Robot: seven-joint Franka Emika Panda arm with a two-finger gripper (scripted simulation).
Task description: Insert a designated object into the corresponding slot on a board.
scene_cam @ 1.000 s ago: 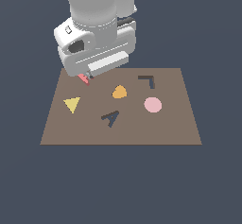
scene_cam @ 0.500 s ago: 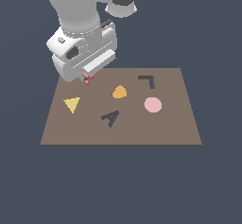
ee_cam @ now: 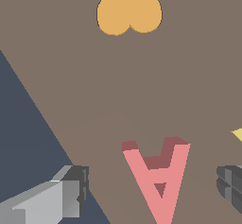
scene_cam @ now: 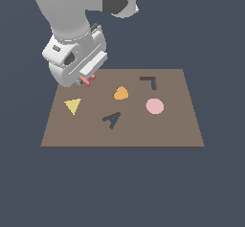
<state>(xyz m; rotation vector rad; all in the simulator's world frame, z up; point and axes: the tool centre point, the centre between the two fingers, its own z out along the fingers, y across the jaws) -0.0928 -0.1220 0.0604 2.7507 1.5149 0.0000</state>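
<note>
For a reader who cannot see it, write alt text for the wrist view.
A red-pink letter-A piece lies on the brown board, between the two fingers of the open claw, which do not touch it. An orange heart-shaped piece lies farther along the board.

Brown board [scene_cam: 172,130] with yellow triangle [scene_cam: 72,106], orange heart [scene_cam: 121,93], pink disc [scene_cam: 154,106], red letter A [ee_cam: 159,178].

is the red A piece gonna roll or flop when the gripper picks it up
Probably neither. The red A looks flat and straight-edged, so it should slide rather than roll. Its crisp edges suggest a stiff piece. Being thin, it gives the gripper little height to grip, so it may slip or twist.
</note>
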